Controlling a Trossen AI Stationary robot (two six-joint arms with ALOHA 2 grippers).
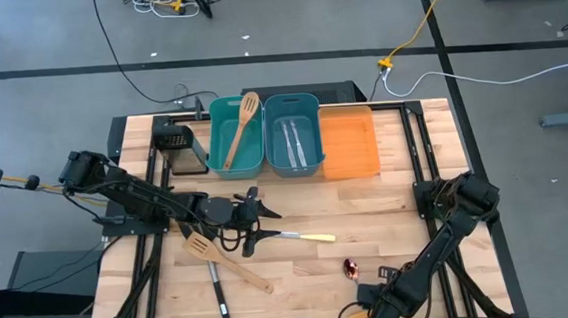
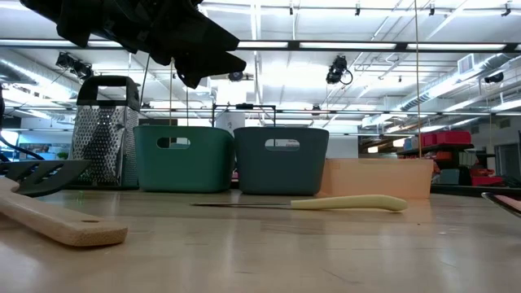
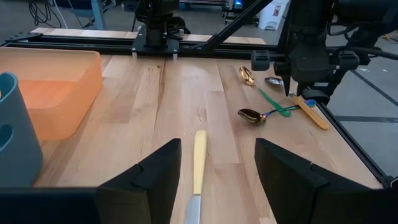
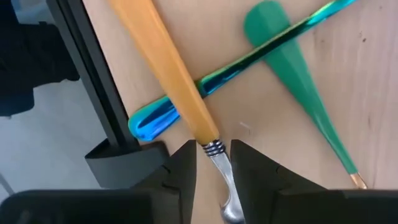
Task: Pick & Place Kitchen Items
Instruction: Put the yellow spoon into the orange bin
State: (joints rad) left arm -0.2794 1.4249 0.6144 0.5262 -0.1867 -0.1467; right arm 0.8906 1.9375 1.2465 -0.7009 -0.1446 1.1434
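A yellow-handled knife lies flat on the table. My left gripper hangs open above its blade end, and the handle shows between the two fingers, well below them. At the table's near right edge lie several small spoons: an orange-handled one resting across a shiny blue handle, and a green-handled one. My right gripper points down over them, open a little. Its fingers stand on either side of the orange-handled spoon's silver neck, and I see no touch.
A teal bin holding a wooden spatula, a blue-grey bin with knives and an orange bin stand in a row at the far edge, a grater left of them. A wooden spatula and a black turner lie near left.
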